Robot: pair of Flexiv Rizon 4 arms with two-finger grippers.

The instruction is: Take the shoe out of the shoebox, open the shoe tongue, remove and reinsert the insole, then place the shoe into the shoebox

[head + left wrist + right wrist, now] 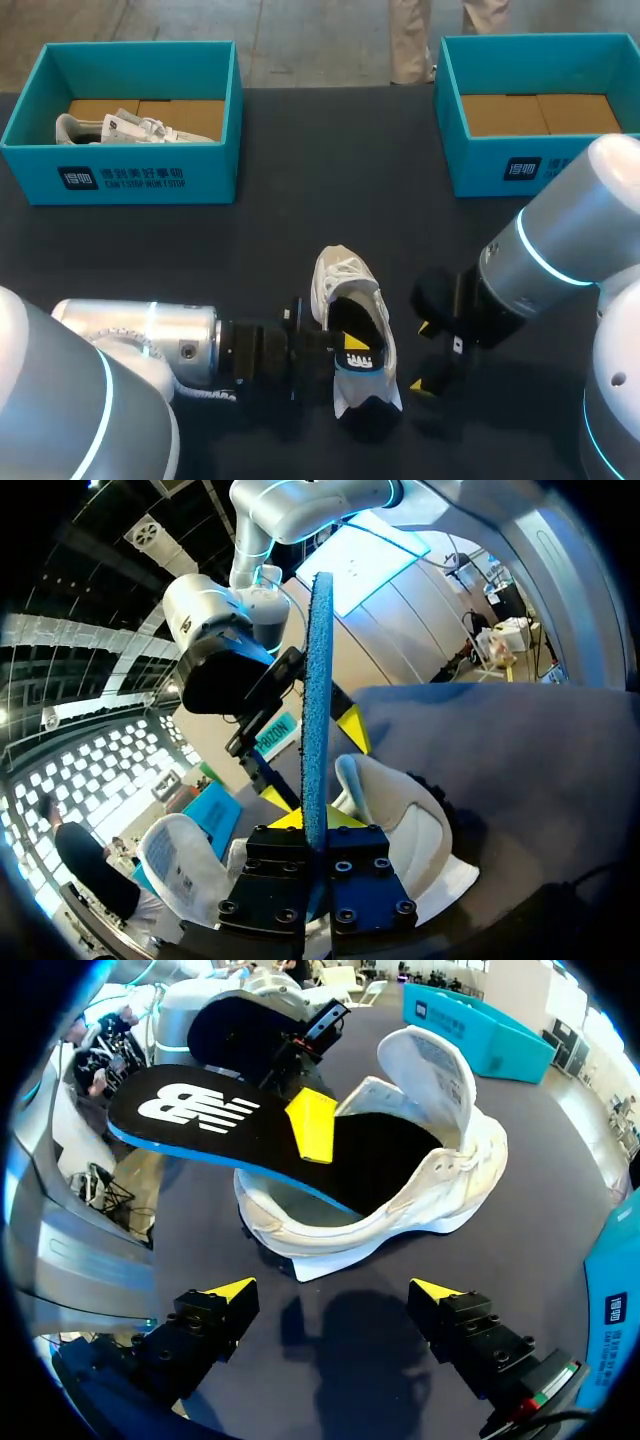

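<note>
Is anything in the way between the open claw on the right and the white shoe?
Nothing visible does. Only bare table lies between the right claw and the shoe. The left claw holds the insole, one end in the shoe's opening.

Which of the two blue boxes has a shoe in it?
The far-left box: a white shoe lies inside it. The far-right box shows only its brown bottom.

White shoe [350, 290] centre, L claw [345, 348] at its insole [360, 356], R claw [424, 356] just beside, teal shoebox [120, 178] back-L, 2nd shoebox [500, 165] back-R.
</note>
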